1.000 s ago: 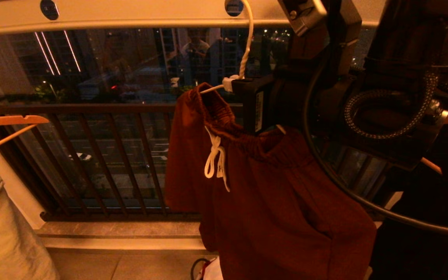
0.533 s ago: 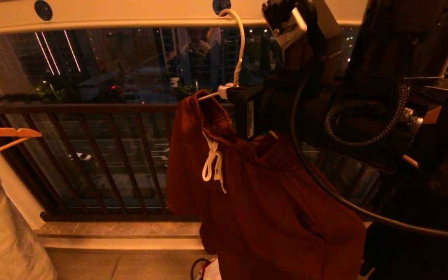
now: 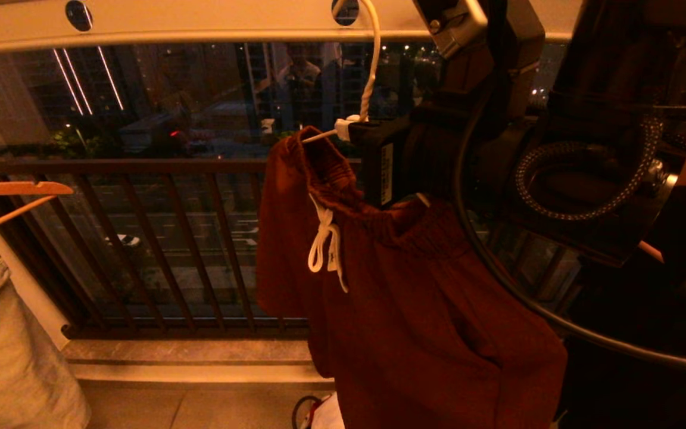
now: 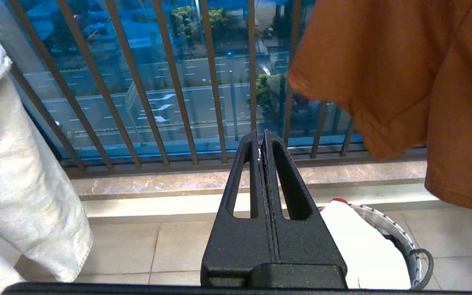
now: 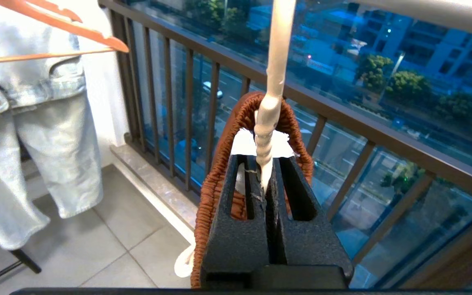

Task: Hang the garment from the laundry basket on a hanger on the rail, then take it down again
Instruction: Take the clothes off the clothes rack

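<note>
Rail (image 3: 200,24) and hanger (image 3: 370,65) back rightward.

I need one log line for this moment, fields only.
right tool: shut on hanger neck | hook: at rail | shorts: on hanger | left tool: shut, empty

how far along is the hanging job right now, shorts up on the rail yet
Done: the rust-brown shorts are out of the laundry basket and threaded on the white wire hanger. In hand: the right end effector is shut on the hanger's twisted neck, its hook up at the rail; whether it bears there is unclear. Left: release, then take it down. The left end effector is shut and empty.
</note>
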Robot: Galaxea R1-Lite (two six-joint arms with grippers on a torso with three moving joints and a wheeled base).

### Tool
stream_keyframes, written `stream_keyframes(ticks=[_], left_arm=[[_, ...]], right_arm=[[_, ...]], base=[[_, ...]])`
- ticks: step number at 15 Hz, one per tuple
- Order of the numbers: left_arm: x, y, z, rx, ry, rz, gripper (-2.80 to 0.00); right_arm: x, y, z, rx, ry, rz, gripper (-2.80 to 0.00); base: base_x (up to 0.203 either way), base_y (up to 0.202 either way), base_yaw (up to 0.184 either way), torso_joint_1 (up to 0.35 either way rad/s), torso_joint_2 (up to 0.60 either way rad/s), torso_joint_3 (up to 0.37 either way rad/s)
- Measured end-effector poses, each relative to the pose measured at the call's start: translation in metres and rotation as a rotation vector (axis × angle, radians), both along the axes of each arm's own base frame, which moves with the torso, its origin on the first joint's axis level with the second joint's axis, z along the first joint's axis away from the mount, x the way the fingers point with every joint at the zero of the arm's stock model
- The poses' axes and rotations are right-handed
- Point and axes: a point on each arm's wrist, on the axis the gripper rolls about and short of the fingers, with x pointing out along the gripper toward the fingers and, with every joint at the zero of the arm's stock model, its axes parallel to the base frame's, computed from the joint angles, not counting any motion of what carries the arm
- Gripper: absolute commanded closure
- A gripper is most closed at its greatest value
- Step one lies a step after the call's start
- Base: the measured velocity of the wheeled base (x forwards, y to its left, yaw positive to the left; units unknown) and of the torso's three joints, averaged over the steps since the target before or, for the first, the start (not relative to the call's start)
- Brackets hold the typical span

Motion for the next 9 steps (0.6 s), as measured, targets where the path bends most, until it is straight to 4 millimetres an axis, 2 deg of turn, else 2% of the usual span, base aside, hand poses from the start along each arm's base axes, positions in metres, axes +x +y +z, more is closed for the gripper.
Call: stream_keyframes(ticks=[9], left_arm=[[0.0000,0.0000,0.0000,0.000,0.000,0.000,0.00]], right_arm=[[-0.0078,-0.0074,0.0071,0.007,-0.014,-0.008,0.00]], base=[[0.000,0.000,0.000,0.000,0.00,0.000]])
